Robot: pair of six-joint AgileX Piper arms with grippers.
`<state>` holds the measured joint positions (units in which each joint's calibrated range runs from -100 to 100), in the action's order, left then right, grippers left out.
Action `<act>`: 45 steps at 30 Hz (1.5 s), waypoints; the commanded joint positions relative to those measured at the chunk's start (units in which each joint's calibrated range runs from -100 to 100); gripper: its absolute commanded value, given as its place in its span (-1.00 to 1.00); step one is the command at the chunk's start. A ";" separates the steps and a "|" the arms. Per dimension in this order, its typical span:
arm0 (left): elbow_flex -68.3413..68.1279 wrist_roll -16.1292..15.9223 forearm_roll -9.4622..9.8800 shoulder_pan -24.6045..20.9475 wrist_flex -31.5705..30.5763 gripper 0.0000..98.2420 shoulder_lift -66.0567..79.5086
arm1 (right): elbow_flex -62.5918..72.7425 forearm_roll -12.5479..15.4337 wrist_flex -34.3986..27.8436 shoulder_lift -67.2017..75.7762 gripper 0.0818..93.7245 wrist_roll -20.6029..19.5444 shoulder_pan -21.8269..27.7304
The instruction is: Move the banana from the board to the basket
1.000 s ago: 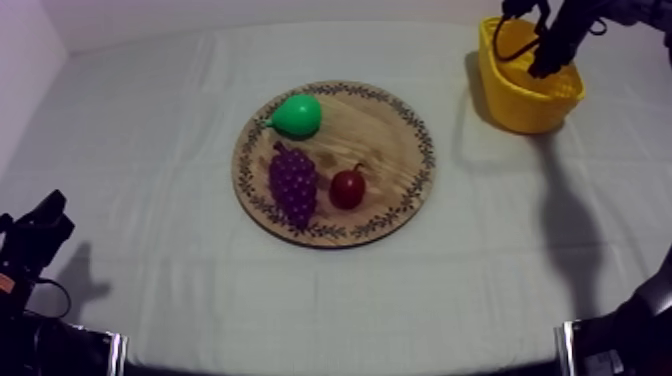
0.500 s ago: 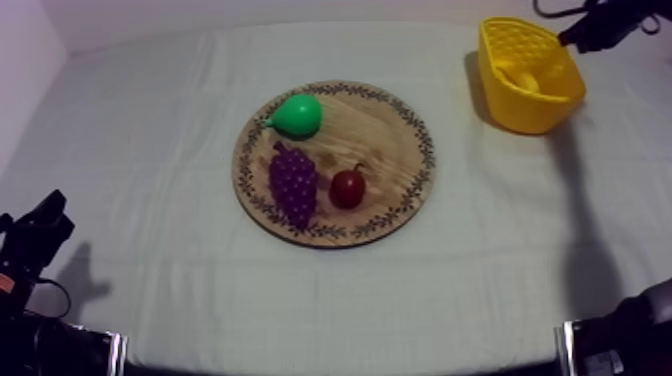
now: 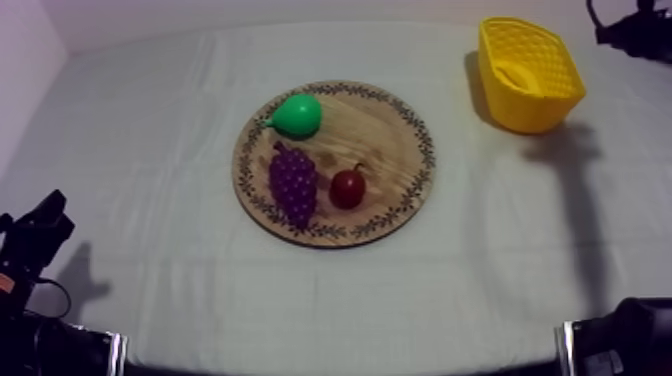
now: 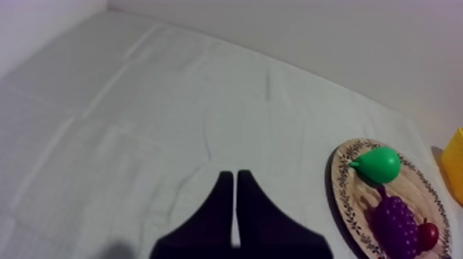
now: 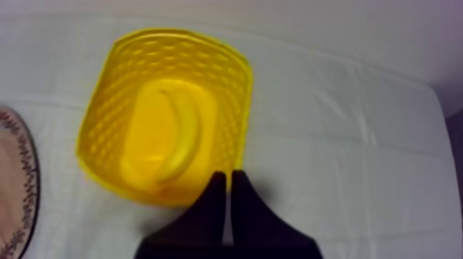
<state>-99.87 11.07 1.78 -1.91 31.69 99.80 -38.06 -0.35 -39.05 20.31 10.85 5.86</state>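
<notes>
Got banana (image 5: 176, 131) flat in yellow basket (image 3: 545, 108), 2 o'clock off the wooden board (image 3: 385, 140) — right gripper (image 5: 228, 180) pinched together, empty, by its rim; left gripper (image 4: 235, 180) also shut and empty, but far from the basket.

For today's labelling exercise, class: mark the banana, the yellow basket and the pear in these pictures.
banana (image 5: 176, 131), right wrist view, middle of its curved body.
yellow basket (image 5: 114, 89), right wrist view, its latticed side wall.
pear (image 3: 298, 116), top view, middle of its green body.

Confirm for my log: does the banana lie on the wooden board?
No, the banana lies inside the yellow basket, not on the wooden board.
</notes>
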 commanded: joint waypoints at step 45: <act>-0.02 -0.03 0.00 -0.01 0.00 -1.00 0.03 | -60.96 2.90 1.13 75.36 -0.99 -6.03 -4.54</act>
<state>-99.87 11.05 1.78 -1.91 31.69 99.80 -98.86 3.49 -39.93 95.62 7.36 1.30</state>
